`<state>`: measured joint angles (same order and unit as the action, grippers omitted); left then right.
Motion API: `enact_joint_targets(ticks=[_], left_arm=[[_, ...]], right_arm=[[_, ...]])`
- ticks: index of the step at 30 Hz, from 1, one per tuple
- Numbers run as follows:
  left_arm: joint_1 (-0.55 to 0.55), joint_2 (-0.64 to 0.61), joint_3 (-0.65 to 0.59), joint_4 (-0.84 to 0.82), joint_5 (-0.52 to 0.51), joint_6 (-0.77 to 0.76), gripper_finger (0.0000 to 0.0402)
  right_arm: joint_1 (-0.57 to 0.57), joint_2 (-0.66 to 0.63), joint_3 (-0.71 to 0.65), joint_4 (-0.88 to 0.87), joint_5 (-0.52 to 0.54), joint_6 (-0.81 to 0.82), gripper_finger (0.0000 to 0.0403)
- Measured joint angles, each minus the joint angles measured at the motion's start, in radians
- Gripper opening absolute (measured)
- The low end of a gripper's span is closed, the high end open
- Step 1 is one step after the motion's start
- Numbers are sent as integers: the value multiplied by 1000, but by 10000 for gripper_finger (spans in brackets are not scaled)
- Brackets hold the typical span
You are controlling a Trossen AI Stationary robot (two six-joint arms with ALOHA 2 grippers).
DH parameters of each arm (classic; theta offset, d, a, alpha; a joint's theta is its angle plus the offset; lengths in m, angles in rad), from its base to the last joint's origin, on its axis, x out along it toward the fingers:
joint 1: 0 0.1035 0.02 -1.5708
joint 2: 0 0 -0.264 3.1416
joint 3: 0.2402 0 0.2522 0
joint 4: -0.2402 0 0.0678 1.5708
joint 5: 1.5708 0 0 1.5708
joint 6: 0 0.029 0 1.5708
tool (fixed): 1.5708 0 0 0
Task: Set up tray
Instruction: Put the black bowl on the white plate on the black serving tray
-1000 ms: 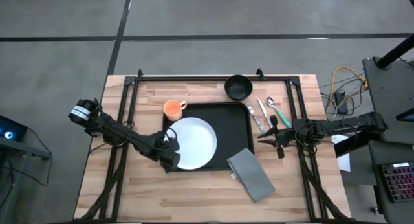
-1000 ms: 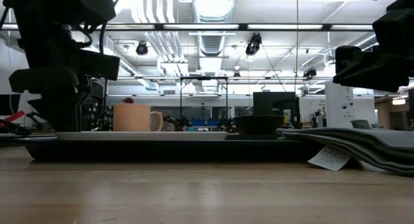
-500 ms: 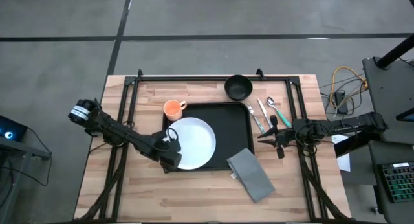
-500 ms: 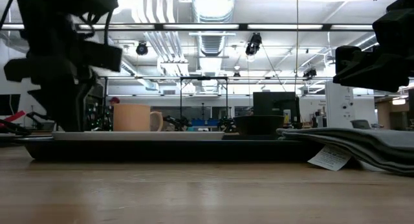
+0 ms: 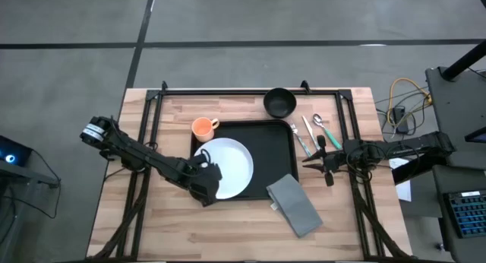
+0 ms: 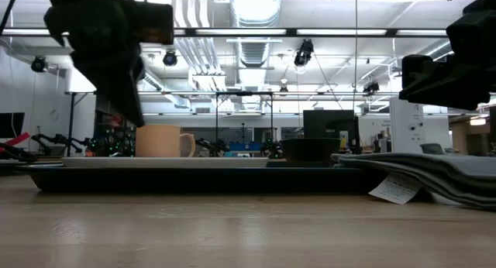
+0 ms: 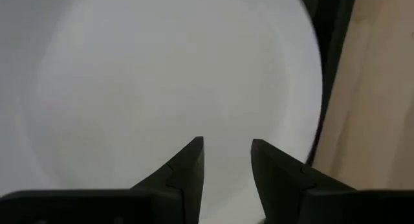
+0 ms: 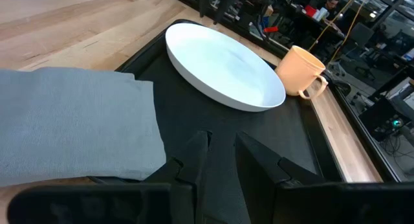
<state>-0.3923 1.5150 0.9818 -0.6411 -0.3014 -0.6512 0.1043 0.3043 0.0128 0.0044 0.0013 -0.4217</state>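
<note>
A white plate [image 5: 230,166] lies flat in the left half of the black tray [image 5: 275,145]. My left gripper [image 5: 210,181] [image 7: 227,156] hangs open above the plate's near left rim, pointing steeply down, with nothing between its fingers; in the low view it [image 6: 132,105] is clear above the tray. My right gripper [image 5: 322,161] [image 8: 222,145] waits just right of the tray, its fingers a little apart and empty. An orange cup [image 5: 203,128] stands at the tray's far left corner.
A small black bowl [image 5: 279,102] stands on the table behind the tray. Cutlery [image 5: 310,131] lies right of the tray, near my right gripper. A folded grey napkin [image 5: 295,205] lies across the tray's near right corner and onto the table.
My left gripper has risen from the plate's near left rim and drifted slightly toward the table's right edge, tipping as it went. The plate has stayed flat in the tray.
</note>
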Motion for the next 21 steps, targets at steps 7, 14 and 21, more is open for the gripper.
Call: enact_joint_targets(ticks=[7, 14, 21], left_arm=[[1, -1, -117, 311, -57, 291, 109], [19, -47, -242, 486, -14, 401, 109], [94, -248, -379, 752, 114, 539, 109]], right_arm=[[0, 0, 0, 0, 0, 1, 68], [0, 0, 0, 0, 0, 0, 68], [0, 0, 0, 0, 0, 0, 68]])
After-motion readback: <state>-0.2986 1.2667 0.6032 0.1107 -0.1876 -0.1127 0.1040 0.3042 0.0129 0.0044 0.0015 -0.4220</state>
